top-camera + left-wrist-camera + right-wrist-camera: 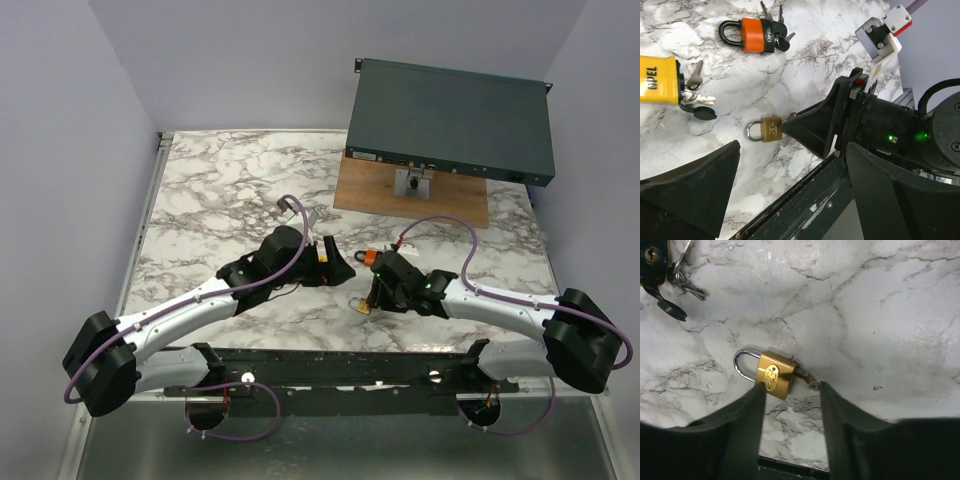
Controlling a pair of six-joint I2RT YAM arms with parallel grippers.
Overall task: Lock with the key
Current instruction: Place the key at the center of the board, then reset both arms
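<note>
A small brass padlock (774,376) lies flat on the marble table (880,315) with its silver shackle (742,364) closed. A key (806,378) sticks out of its bottom end. My right gripper (791,386) is open low over it: one fingertip touches the brass body and the other sits by the key's end. The padlock also shows in the left wrist view (769,129) and the top view (361,306). My left gripper (790,160) is open and empty, hovering above the table (340,262) to the padlock's left.
An orange padlock (755,35) with a bunch of keys and a yellow padlock (659,80) with keys (695,97) lie nearby. A dark rack unit (450,120) rests on a wooden board (410,205) at the back right. A black rail (340,365) runs along the front edge.
</note>
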